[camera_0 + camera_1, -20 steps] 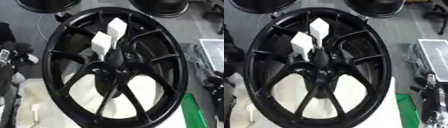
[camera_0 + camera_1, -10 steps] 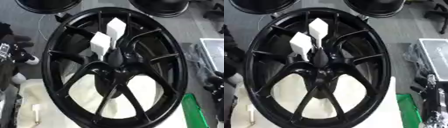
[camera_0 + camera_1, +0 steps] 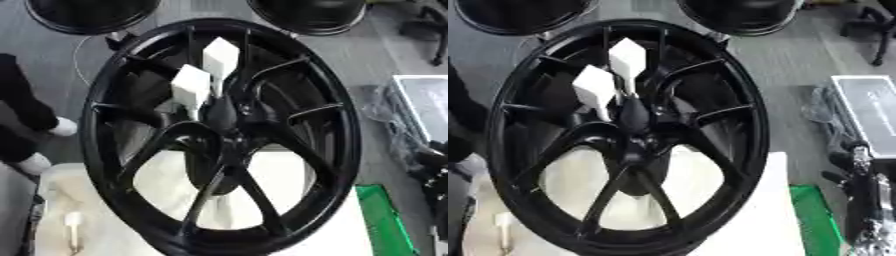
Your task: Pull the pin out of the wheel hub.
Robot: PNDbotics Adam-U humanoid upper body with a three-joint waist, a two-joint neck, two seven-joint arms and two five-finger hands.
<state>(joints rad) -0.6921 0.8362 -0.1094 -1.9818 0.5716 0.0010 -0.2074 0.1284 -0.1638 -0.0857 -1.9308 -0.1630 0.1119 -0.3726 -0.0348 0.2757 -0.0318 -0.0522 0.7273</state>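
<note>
a black wheel [image 3: 219,140] is filling the middle of the frame, standing over a white table [image 3: 745,220]. 2 white pins [image 3: 191,89] [image 3: 220,59] are sticking out of its hub [image 3: 223,112], upper centre. a right hand [image 3: 868,200] is showing at the right edge; i cannot tell how its fingers are set.

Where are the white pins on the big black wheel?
Two white pins stick out near the centre of the black wheel, just above and left of its hub, side by side, in the upper middle of the left eye view.
</note>
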